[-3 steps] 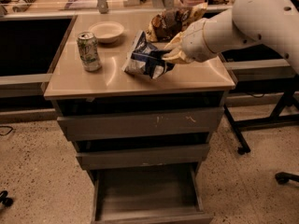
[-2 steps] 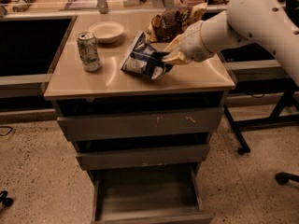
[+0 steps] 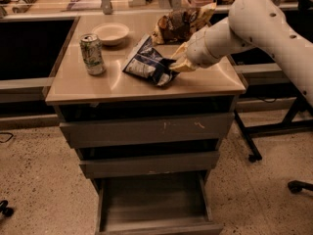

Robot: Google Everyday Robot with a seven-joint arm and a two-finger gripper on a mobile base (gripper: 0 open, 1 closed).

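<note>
A blue and white chip bag (image 3: 148, 62) lies tilted on the tan cabinet top (image 3: 117, 84). My gripper (image 3: 177, 60) reaches in from the right on a white arm (image 3: 254, 21), and its pale fingers (image 3: 185, 66) are opening at the bag's right edge. Just behind the gripper sits a brown snack bag (image 3: 178, 24). A green soda can (image 3: 92, 54) stands upright at the left of the top, with a shallow white bowl (image 3: 111, 33) behind it.
The cabinet's bottom drawer (image 3: 154, 207) is pulled open and shows nothing inside; two upper drawers are partly open. A desk with clutter runs along the back. A chair base (image 3: 298, 185) and a black table leg (image 3: 244, 136) stand on the right floor.
The gripper and the blue chip bag have shifted a little to the left across the cabinet top. The can, bowl and brown bag have not moved.
</note>
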